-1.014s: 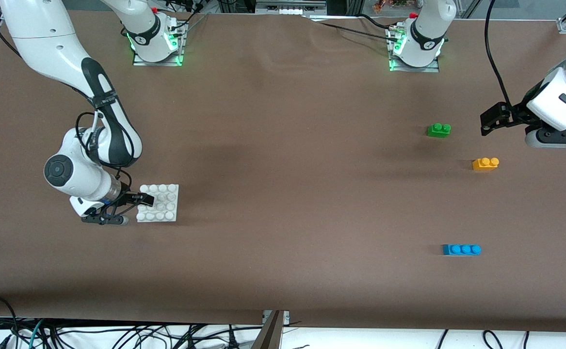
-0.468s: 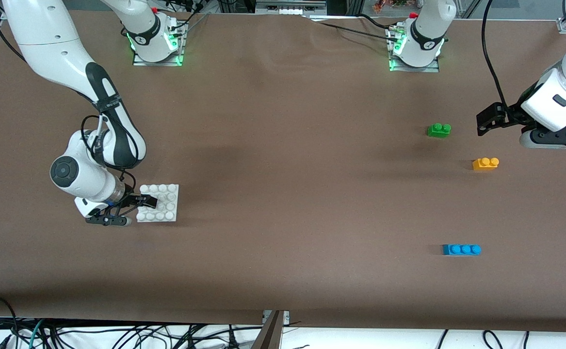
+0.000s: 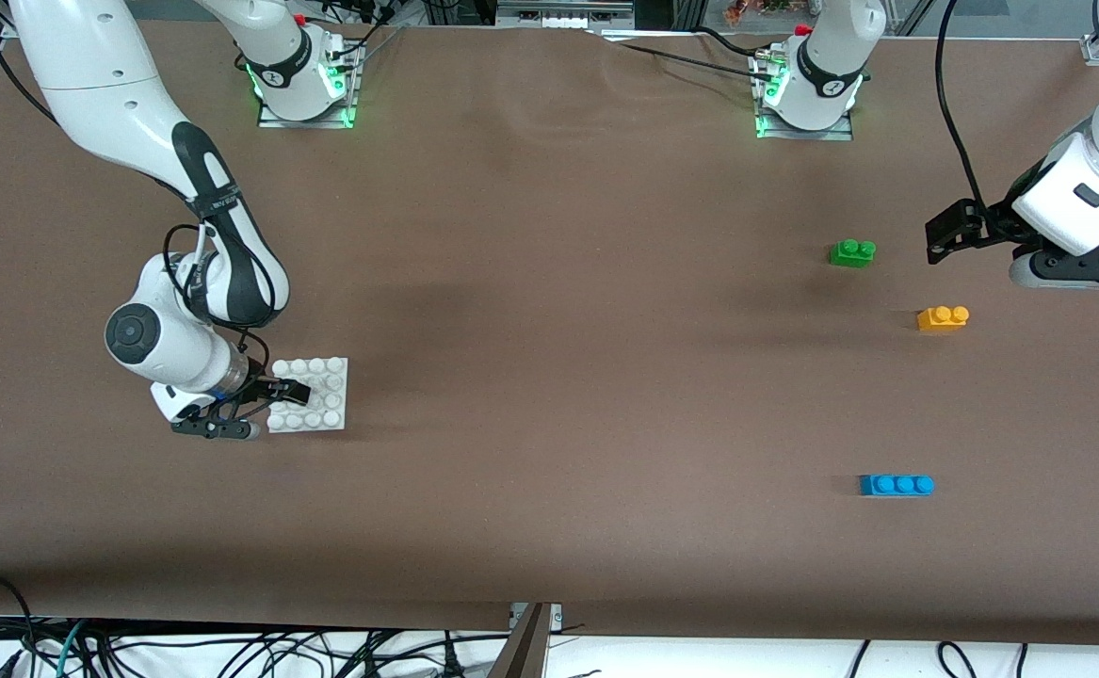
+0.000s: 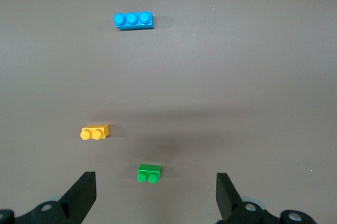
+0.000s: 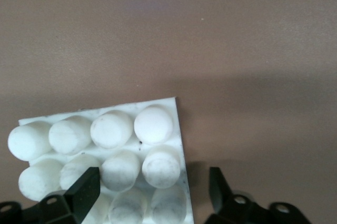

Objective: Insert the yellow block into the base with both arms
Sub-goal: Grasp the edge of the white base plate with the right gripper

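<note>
**Task status: both approaches under way, nothing grasped, block not inserted**

1. Nearest the front edge of the worktop point(image 3: 549, 527), toward the left arm's end, lies a blue brick point(image 3: 896, 485). It has no part in the task.

2. The base point(image 3: 318, 393) lies flat on the worktop toward the right arm's end, farther from the front edge than the blue brick. The right gripper point(image 3: 271, 403) is low at the base's edge on the right arm's end. In the right wrist view its fingers are spread, with a corner region of the base point(image 5: 105, 155) between them. It is released and grasps nothing; contact with the base cannot be confirmed.

3. The yellow block point(image 3: 943, 317) sits on the worktop near the left arm's end, studs up, untouched.

4. A green brick point(image 3: 852, 252) lies farther from the front edge than the yellow block, near it but apart.

5. The left gripper point(image 3: 946, 233) hangs over the worktop near the left arm's end, close to the green brick and the yellow block. The left wrist view shows its fingers wide apart and empty, with the yellow block point(image 4: 95, 132) and green brick point(image 4: 149, 173) below.

6. Remaining, as judged: grip the base, grasp the yellow block, carry it across, press it onto the studs.
</note>
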`<state>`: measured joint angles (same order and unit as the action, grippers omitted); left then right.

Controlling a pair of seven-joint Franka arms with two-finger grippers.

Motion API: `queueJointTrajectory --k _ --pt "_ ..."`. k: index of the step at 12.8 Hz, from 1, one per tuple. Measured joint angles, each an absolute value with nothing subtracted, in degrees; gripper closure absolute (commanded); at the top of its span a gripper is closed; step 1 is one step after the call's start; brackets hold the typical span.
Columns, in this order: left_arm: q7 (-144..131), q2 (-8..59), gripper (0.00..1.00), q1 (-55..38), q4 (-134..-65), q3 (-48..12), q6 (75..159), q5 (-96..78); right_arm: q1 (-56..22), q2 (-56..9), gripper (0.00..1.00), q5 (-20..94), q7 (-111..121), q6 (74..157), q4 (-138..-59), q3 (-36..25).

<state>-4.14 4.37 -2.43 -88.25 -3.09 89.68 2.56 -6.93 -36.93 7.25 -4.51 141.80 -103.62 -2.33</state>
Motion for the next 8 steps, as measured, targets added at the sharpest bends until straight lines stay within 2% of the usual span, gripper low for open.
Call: queueJointTrajectory --k 3,8 --pt "-4.1 4.4 0.0 -2.4 -88.2 -3.1 89.7 2.6 -7.1 -36.9 0.27 7.4 -4.5 141.9 -103.6 -2.3" --pt "-4.1 4.4 0.0 -2.4 -88.2 -3.1 89.7 2.6 -7.2 -37.0 0.27 8.3 -4.6 142.3 -103.6 -2.1"
